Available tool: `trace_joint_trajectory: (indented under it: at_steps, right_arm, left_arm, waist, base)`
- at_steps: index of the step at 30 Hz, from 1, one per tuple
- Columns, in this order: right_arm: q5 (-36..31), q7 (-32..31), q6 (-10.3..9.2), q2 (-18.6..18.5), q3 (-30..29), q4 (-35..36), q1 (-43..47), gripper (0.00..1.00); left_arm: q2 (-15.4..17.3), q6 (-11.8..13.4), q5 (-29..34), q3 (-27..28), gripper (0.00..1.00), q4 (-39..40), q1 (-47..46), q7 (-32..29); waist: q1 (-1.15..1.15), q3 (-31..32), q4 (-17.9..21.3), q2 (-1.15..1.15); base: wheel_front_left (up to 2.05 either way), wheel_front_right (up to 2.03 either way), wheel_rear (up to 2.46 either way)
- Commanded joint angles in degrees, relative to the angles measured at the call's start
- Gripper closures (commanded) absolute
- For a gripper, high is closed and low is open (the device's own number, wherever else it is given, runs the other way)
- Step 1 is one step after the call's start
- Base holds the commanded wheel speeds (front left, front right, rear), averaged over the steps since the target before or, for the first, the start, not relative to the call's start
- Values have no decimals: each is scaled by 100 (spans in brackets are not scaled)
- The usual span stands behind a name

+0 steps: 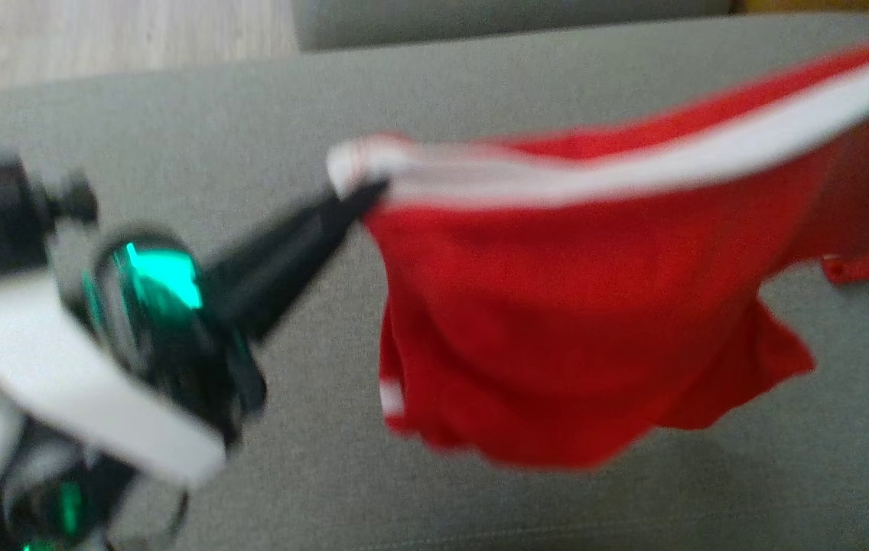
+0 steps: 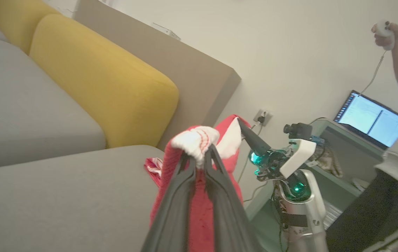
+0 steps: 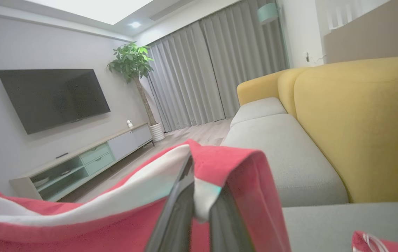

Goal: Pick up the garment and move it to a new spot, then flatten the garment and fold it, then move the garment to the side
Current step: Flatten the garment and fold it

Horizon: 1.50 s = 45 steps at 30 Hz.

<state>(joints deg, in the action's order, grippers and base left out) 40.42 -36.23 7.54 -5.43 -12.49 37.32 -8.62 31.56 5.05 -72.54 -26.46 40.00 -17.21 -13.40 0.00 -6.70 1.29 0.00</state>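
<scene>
head view: left fingers (image 1: 289,245) and right fingers (image 3: 174,217) both clenched on garment (image 1: 557,321) waistband; we hold it taut, lower evenly onto sofa (image 1: 174,115).

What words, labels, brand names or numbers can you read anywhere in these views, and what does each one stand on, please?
No text can be read in any view.
On the laptop screen: pale windows with lines of text, too small to read.
On the garment: red cloth with a white band, no lettering visible; the head view is blurred.
On the television: a dark, blank screen, no legible brand mark.
</scene>
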Motion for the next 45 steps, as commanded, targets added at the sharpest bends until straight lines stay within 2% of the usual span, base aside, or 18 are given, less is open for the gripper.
trace_joint_trajectory:
  at_steps: [1, 3, 5, 9, 11, 15, 16, 18, 20, 24, 27, 31, 36, 41, 45]
  right_arm:
    - [-198, -129, -5, -208, 222, -112, -843, 100]
    - [-327, -172, -5, -133, 288, -604, -1512, 100]
    - [-799, -154, -5, -215, 408, -1174, -2248, 100]
    - [-1630, 190, -5, -165, 622, -2577, -3864, 100]
    - [-2057, 555, -5, -145, 698, -3225, -4661, 100]
    - [-2537, 1388, -5, 59, 616, -4411, -5975, 100]
    - [-2537, 1388, -5, 59, 616, -4411, -5975, 100]
    - [-2679, 1922, -5, 152, 563, -5158, -6476, 100]
    - [-2645, 2151, -5, 186, 596, -5605, -6456, 100]
    - [-2488, 2488, -5, 182, 940, -6171, -5629, 100]
    - [-2178, 2525, -5, -3, 1311, -6174, -4704, 100]
    - [-1799, 2433, -5, -511, 1715, -5774, -3363, 100]
    - [-1336, 2190, -5, -973, 1771, -4864, -1765, 100]
    - [-1231, 1775, -5, -1161, 1617, -3901, -41, 100]
    - [-1290, 1325, -5, -1120, 1325, -2960, 1375, 100]
  left_arm:
    - [180, 94, 87, 368, 100, -187, -846, -185]
    - [134, 145, 220, 341, 100, -744, -1470, -375]
    - [51, 146, 551, 237, 100, -1488, -2215, -500]
    - [-443, 20, 1249, -39, 100, -3184, -3766, -405]
    - [-809, -72, 1556, -54, 100, -4038, -4527, -69]
    - [-1403, -413, 2097, -89, 100, -5420, -5761, 831]
    - [-1403, -413, 2097, -89, 100, -5420, -5761, 831]
    - [-1691, -632, 2450, -166, 100, -6264, -6280, 1517]
    - [-1860, -791, 2582, -269, 100, -6781, -6321, 1904]
    - [-2067, -1037, 2675, -554, 100, -7595, -5713, 2463]
    - [-2082, -1143, 2720, -761, 100, -7785, -4995, 2682]
    - [-1993, -1212, 2633, -912, 100, -7553, -3766, 2801]
    - [-1772, -1226, 2602, -959, 100, -6797, -2206, 2834]
    - [-1688, -1007, 2560, -986, 100, -5824, -547, 2838]
    - [-1551, -598, 2463, -1135, 100, -4924, 732, 2825]
  waist:
    - [0, -466, -40, 0]
    - [0, -742, -97, 0]
    - [0, -1036, -179, 0]
    - [0, -1541, -287, 0]
    - [0, -1788, -326, 0]
    - [0, -2156, -333, 0]
    - [0, -2156, -333, 0]
    - [0, -2329, -303, 0]
    - [0, -2365, -283, 0]
    - [0, -2159, -219, 0]
    - [0, -1992, -170, 0]
    - [0, -1782, -176, 0]
    - [0, -1412, -241, 0]
    - [0, -805, -299, 0]
    - [0, -487, -345, 0]
  base:
    - [0, 0, 0]
    - [0, 0, 0]
    - [0, 0, 0]
    - [0, 0, 0]
    - [0, 0, 0]
    - [0, 0, 0]
    - [0, 0, 0]
    - [0, 0, 0]
    - [0, 0, 0]
    - [0, 0, 0]
    - [0, 0, 0]
    - [0, 0, 0]
    - [0, 0, 0]
    - [0, 0, 0]
    - [0, 0, 0]
